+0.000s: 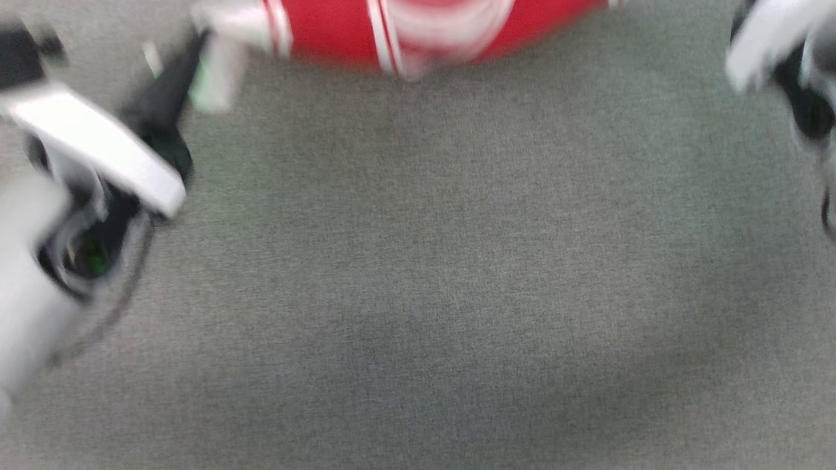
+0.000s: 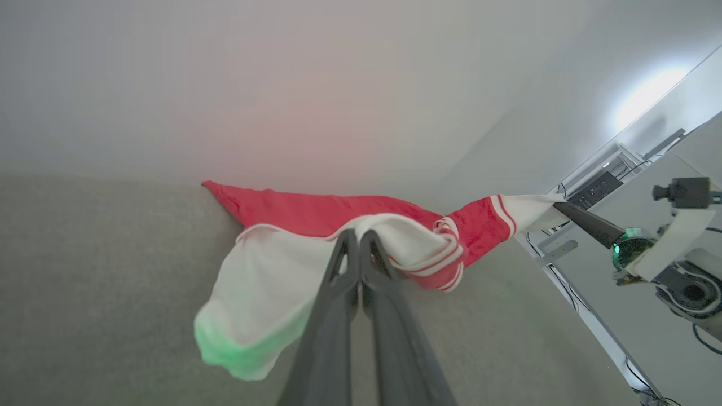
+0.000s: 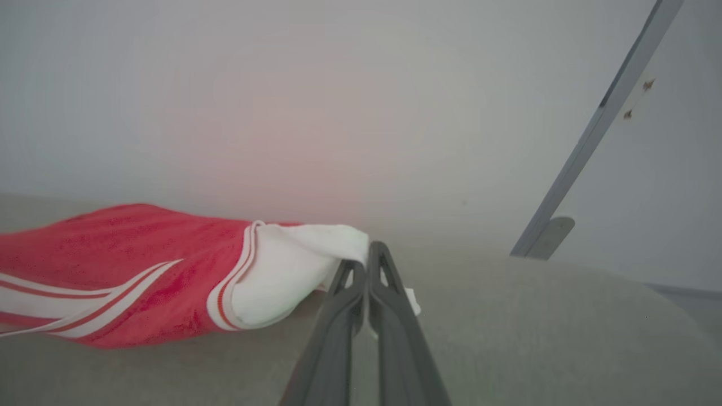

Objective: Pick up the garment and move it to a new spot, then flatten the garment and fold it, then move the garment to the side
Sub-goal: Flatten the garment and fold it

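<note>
Grey woven surface [image 1: 457, 294] across the whole head view, blurred. Behind it, a pale wall [image 2: 282, 84] with a faint red glow. Red garment [image 2: 316, 211] with white panels and double white stripes, stretched low over the far part of the surface between the two arms, at the very top edge of the head view; sagging middle either brushing the surface or just clear of it, impossible to tell. Left pincer [image 2: 357, 234] pressed together on a bunched white panel at one end, with loose white cloth drooping beneath the fingers, tinged green at its lowest fold. Right pincer [image 3: 369, 254] likewise clamped tight on the white corner at the other end, red cloth trailing off to the left in the right wrist view. Small white scrap [image 3: 412, 301] just beside the right fingers.
</note>
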